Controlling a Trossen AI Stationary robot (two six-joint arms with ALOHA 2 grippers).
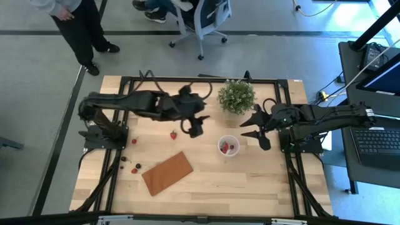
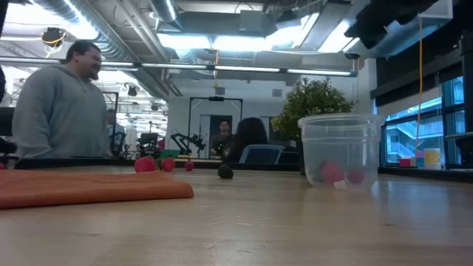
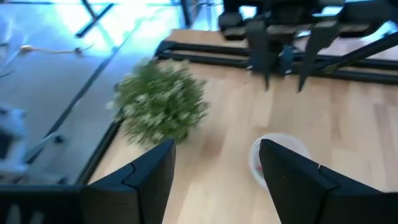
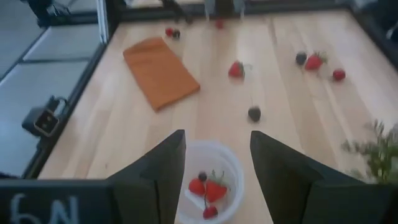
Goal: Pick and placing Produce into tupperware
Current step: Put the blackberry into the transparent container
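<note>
The tupperware, a small clear round cup (image 1: 228, 146), stands on the table with a few red pieces and a dark one inside (image 4: 208, 186). It also shows in the low view (image 2: 341, 148). Loose produce lies on the wood: a strawberry (image 1: 174, 134), a dark berry (image 4: 254, 114) and several pieces near the left edge (image 1: 134, 169). My left gripper (image 1: 195, 127) hovers open and empty between that strawberry and the cup, which one finger partly hides (image 3: 273, 158). My right gripper (image 1: 251, 129) hangs open just right of the cup, its fingers on either side of the cup in the right wrist view (image 4: 214, 140).
A green potted plant (image 1: 236, 95) stands at the far edge behind the cup. A flat brown folded cloth (image 1: 167, 173) lies near the front, left of the cup. A person (image 2: 59, 103) stands beyond the table's far left. Bare wood spreads in front of the cup.
</note>
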